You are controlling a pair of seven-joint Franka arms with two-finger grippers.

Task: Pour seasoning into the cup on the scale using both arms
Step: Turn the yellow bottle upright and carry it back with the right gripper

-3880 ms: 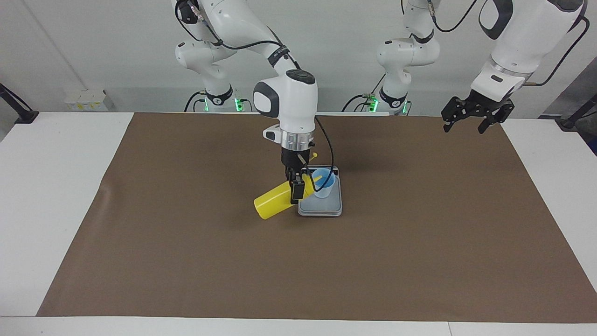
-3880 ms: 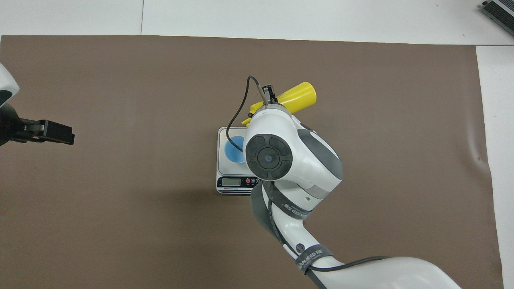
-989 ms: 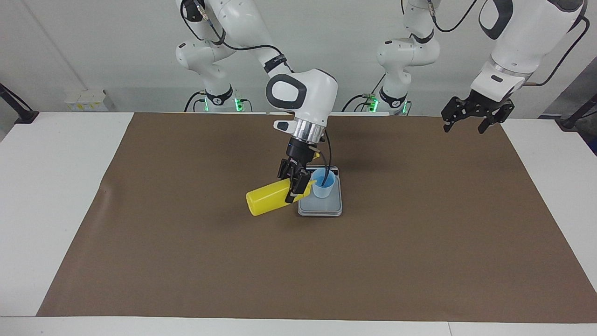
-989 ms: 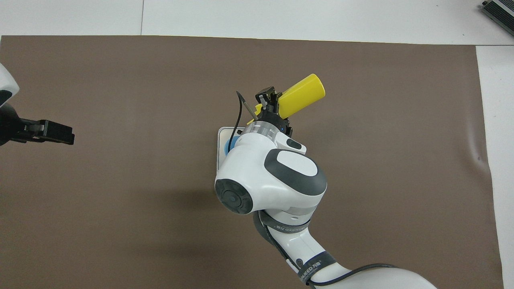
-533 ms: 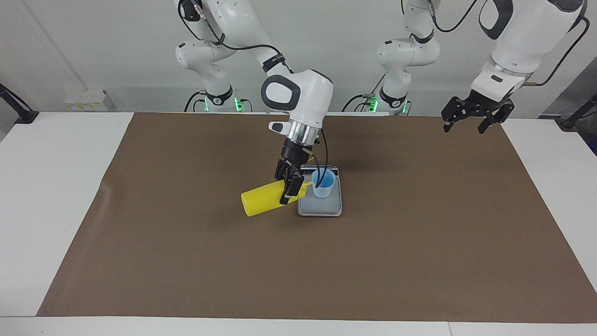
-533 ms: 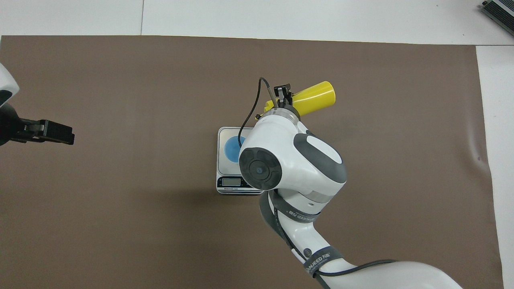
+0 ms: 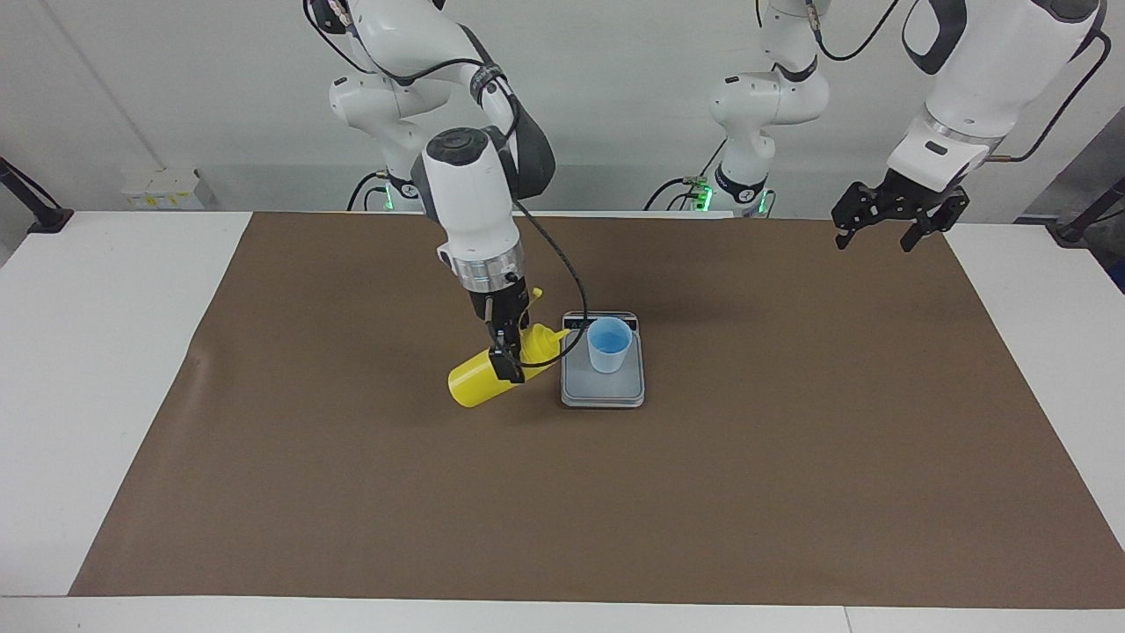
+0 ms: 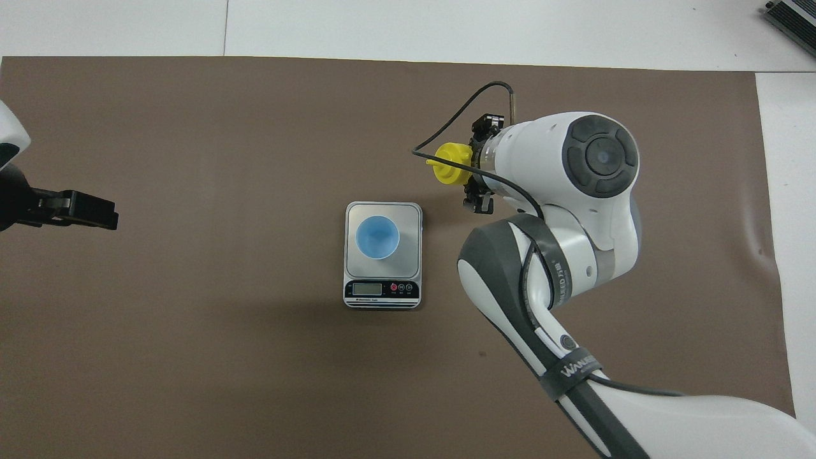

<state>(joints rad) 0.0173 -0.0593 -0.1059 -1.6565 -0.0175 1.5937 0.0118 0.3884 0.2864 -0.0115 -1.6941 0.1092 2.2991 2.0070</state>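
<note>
Because the task calls for seasoning to go into a weighed cup, the light blue cup [image 7: 609,345] stands upright on the scale [image 7: 603,387], near the middle of the brown mat [image 7: 791,457] that covers the bench [image 7: 88,352], with the scale's dark display strip on the edge nearer the robots, readable in the overhead view. The seasoning bottle [image 7: 492,369] hangs just beside the scale toward the right arm's end of the bench, tilted, its nozzle aimed toward the cup but not over it and its base lower than its top, so nothing looks set to run out at this angle. Whether the bottle's base touches the mat cannot be told. The right end effector [image 7: 508,350] is clenched on the bottle's body below the shoulder, a grip that leaves the nozzle free and lets the wrist set the tilt. In the overhead view the bottle's top [image 8: 452,164] shows clear of the scale, with the arm's own bulk covering the rest. The left end effector [image 7: 888,221] waits with its fingers spread and nothing between them, up over the mat's edge at the left arm's end, well apart from cup and scale.
</note>
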